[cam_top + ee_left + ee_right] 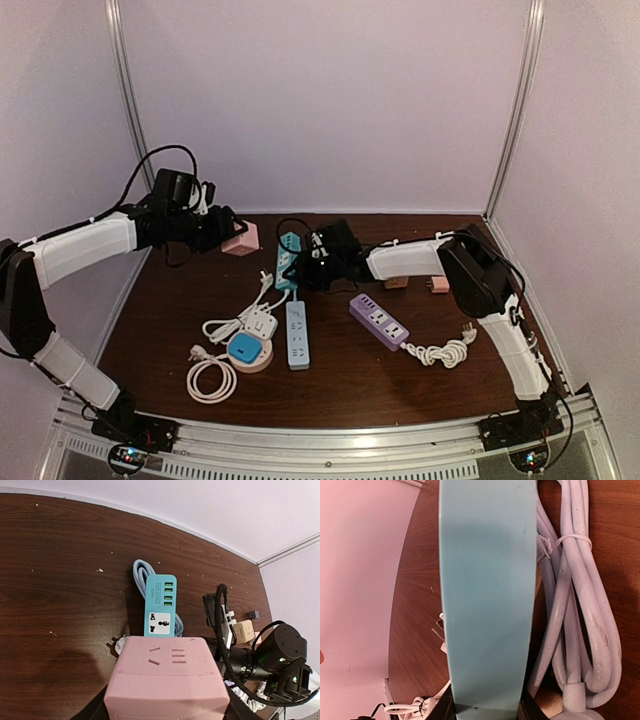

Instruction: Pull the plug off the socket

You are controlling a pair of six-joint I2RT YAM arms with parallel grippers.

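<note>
Bystanders on the brown table (150, 310): strips, adapters, cords.
We note a pale blue power strip (297, 335) lying lengthwise near the middle. A purple power strip (378, 320) sits angled to its right, with a white cord (440, 352) bunched at its near end. Just left of the blue strip, a round blue-topped socket (247, 351) lies against a white adapter (262, 323), a coiled white cable (211, 380) beside them. Behind the purple strip sit a tan block (397, 283) and a pinkish adapter (438, 285).

cube socket (167, 680) pink | power strip (160, 605) teal, ports (161, 593) green | table (60, 580) dark brown wood-grain | far strip (378, 320) seemingly purple
</note>
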